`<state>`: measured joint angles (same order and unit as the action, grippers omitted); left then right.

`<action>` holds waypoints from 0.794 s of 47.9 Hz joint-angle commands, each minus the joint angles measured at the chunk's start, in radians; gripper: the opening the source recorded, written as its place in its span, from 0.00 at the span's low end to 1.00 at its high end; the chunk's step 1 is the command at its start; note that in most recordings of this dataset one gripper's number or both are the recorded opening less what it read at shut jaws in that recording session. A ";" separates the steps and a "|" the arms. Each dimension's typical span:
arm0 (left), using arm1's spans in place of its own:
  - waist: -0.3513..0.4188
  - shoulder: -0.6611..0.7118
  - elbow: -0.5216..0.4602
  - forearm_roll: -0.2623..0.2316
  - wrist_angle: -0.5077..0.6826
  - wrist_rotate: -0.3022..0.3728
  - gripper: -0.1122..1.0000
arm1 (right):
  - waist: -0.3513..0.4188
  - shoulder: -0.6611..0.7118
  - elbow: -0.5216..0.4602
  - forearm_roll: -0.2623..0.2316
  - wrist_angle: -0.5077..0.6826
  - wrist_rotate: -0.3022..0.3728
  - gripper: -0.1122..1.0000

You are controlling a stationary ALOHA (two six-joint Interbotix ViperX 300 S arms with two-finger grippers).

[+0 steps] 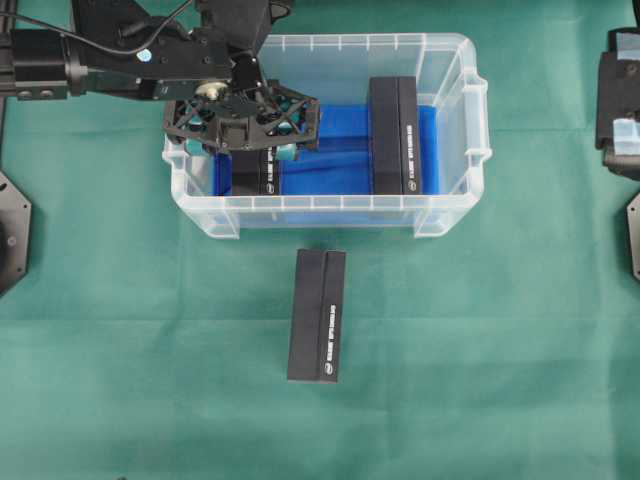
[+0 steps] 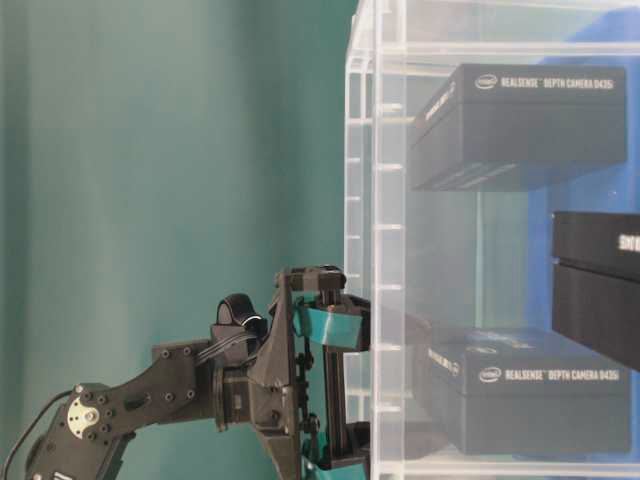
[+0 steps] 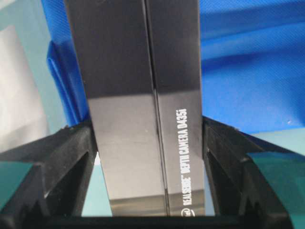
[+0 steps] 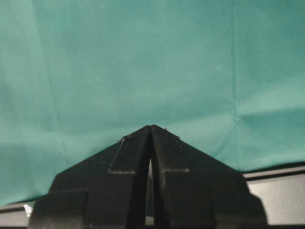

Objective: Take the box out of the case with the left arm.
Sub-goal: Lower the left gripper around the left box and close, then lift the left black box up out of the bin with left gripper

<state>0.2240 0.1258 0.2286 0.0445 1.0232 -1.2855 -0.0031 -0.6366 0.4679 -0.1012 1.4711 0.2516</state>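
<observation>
We have our left gripper [image 1: 255, 150] down inside the case [image 1: 452, 60], at its nine o'clock end. A black box [image 3: 138, 119] lies there on the blue floor, right between our two fingers [image 3: 57, 162]. The fingers sit snug on both sides of the box, so we seem to be grabbing it. Now we squeeze firmly, then go straight up so the box does not bump the clear wall. A second box [image 1: 394, 135] waits at three o'clock in the case. A third box [image 1: 318, 315] lies outside at six o'clock. Our right gripper [image 4: 150, 130] is pinched closed on nothing.
</observation>
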 commanded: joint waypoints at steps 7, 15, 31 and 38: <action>-0.009 -0.009 0.006 -0.005 -0.021 -0.003 0.64 | 0.000 -0.002 -0.009 -0.002 0.000 -0.002 0.12; -0.009 -0.012 0.003 -0.005 -0.012 -0.005 0.64 | -0.002 -0.002 -0.011 -0.002 0.000 0.000 0.12; -0.012 -0.035 -0.031 -0.015 0.038 -0.017 0.64 | -0.002 -0.002 -0.009 0.000 0.000 0.000 0.12; -0.015 -0.051 -0.083 -0.015 0.112 -0.038 0.64 | -0.002 -0.002 -0.009 0.000 0.000 0.000 0.12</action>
<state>0.2163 0.1197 0.1963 0.0322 1.1060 -1.3223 -0.0031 -0.6366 0.4679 -0.1012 1.4711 0.2516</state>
